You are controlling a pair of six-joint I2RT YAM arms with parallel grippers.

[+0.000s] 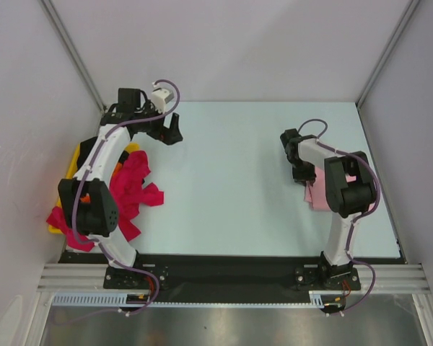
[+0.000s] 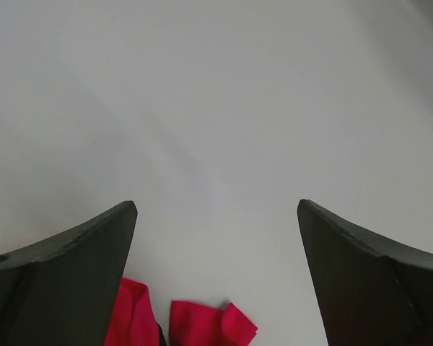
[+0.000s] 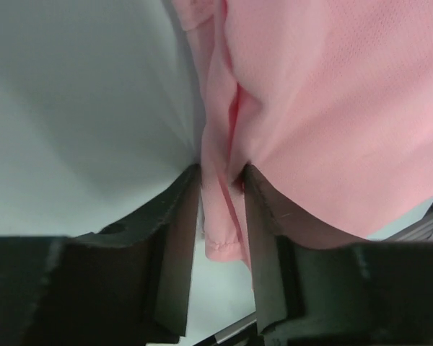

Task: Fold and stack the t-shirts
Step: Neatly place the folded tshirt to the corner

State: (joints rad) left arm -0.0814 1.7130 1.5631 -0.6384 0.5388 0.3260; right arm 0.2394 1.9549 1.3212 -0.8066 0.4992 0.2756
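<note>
The light pink t-shirt (image 3: 332,108) lies folded at about 3 o'clock on the table (image 1: 231,166), close to its right edge and partly hidden under the right arm. The right gripper (image 3: 220,176) is down on the shirt's left edge, its fingers (image 3: 177,216) nearly closed and pinching a hemmed fold of the pink cloth between them. At 9 o'clock, well apart from the pink shirt, a magenta-red t-shirt (image 1: 133,189) sprawls in a crumpled heap, spilling from the yellow tray (image 1: 78,160) onto the table. The left gripper (image 1: 167,133) sits at about 11 o'clock, beyond that heap, with its fingers (image 2: 72,252) spread wide and nothing between them.
</note>
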